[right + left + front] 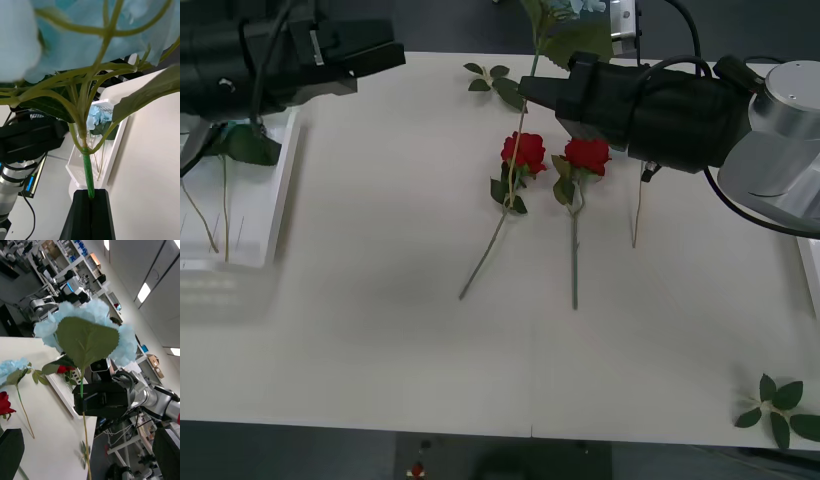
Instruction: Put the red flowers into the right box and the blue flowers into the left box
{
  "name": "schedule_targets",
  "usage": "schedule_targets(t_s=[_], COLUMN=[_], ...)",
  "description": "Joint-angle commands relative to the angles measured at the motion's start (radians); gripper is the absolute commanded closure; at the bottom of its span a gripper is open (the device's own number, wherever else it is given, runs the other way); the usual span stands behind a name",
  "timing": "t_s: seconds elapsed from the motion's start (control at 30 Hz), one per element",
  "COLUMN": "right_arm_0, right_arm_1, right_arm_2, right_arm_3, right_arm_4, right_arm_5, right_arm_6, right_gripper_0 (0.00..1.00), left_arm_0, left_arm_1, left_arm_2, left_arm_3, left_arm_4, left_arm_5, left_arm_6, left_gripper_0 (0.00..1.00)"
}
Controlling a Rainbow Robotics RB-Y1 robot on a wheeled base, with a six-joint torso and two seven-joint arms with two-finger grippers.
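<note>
The right gripper is closed on the thin stem of a blue flower, held above the table. The left gripper is wide open, holding nothing. The flower seems light and top-heavy; gripping low lets it swing. 2 roses lie mid-table.

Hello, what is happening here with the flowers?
The right pincer is shut on a blue flower and holds it up above the table. The left pincer is open, up near the left box, which already holds stems. Two red flowers lie on the table, not yet sorted.
</note>
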Motion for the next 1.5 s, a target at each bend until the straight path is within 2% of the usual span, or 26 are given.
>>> schedule_targets(t_s=[0.03, 0.33, 0.7, 1.03, 1.5], right_arm_0=[-0.019, -0.019, -0.019, -0.019, -0.019], right_arm_1=[-0.013, -0.013, -0.013, -0.013, -0.013], right_arm_2=[-0.018, -0.018, -0.018, -0.018, -0.018], right_arm_3=[-0.024, -0.024, -0.024, -0.024, -0.024], right_arm_4=[0.005, 0.005, 0.005, 0.005, 0.005], right_arm_5=[0.006, 0.006, 0.006, 0.006, 0.006], right_arm_6=[-0.029, -0.029, -0.029, -0.029, -0.029], right_gripper_0=[1.0, 1.0, 1.0, 1.0, 1.0], left_arm_0=[-0.006, -0.01, -0.019, -0.019, -0.019], left_arm_1=[0.001, -0.014, -0.089, -0.1, -0.135], left_arm_2=[-0.063, -0.218, -0.311, -0.429, -0.475], left_arm_3=[-0.027, -0.076, -0.101, -0.154, -0.196], left_arm_4=[0.01, 0.029, 0.035, 0.036, 0.043], left_arm_5=[-0.022, -0.126, -0.187, -0.295, -0.375], left_arm_6=[-0.044, -0.06, -0.065, -0.07, -0.073], left_gripper_0=[0.0, 0.0, 0.0, 0.0, 0.0])
